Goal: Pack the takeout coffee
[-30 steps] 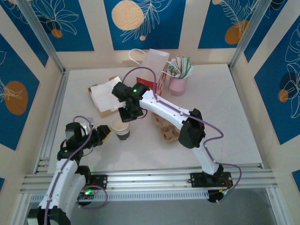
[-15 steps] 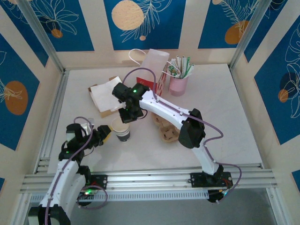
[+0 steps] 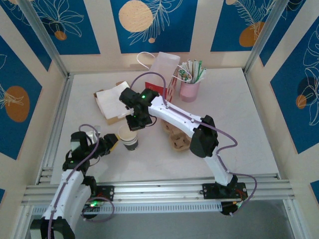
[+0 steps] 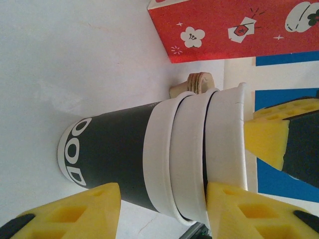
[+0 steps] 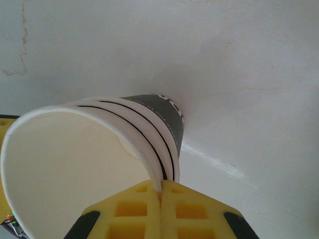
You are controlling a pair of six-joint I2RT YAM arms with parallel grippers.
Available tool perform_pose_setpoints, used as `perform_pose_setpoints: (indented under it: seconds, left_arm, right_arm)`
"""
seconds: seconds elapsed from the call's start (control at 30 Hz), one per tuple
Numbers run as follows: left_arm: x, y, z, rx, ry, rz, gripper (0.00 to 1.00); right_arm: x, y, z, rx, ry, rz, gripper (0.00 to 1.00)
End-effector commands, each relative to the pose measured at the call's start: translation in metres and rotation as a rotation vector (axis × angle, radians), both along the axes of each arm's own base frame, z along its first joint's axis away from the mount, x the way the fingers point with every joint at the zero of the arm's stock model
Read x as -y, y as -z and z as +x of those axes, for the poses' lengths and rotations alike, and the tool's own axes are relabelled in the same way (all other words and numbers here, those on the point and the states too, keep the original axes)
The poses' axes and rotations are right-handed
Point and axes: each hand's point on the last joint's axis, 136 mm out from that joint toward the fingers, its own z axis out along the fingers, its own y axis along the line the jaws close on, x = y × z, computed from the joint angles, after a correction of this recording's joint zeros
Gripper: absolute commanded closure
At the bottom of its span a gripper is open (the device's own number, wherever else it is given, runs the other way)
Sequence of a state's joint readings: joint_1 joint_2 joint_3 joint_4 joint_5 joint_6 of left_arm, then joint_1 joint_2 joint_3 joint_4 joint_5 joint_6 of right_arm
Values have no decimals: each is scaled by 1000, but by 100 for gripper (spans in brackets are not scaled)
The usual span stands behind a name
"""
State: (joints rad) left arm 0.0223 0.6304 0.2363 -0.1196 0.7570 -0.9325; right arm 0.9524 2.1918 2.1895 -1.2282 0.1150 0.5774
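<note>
Right hand (image 5: 160, 191) pinches takeout coffee (image 5: 70, 164) rim; left hand (image 4: 163, 193) spread beside it. Nothing packed yet, paper bag (image 3: 164, 67) behind it untouched.

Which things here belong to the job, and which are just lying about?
Job: off-white paper cup, topmost of a nested stack, rim pinched by right gripper fingers; left gripper alongside; probably the red-and-white paper bag.
Lying about: pink cup of wrapped straws; brown cardboard drink carrier; brown box of white napkins.
</note>
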Motion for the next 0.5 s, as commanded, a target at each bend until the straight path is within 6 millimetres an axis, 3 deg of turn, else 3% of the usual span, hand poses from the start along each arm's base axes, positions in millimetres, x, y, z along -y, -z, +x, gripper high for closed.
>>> perform_pose_setpoints:
  seconds: [0.0,0.47]
  left_arm:
    - [-4,11,-3,-21,-6,29,52]
    - [-4,9,-2,-13,-3,28,52]
  right_arm:
    - [-2,-22,-6,-10,7,68,100]
    - [2,-18,-5,3,6,40,89]
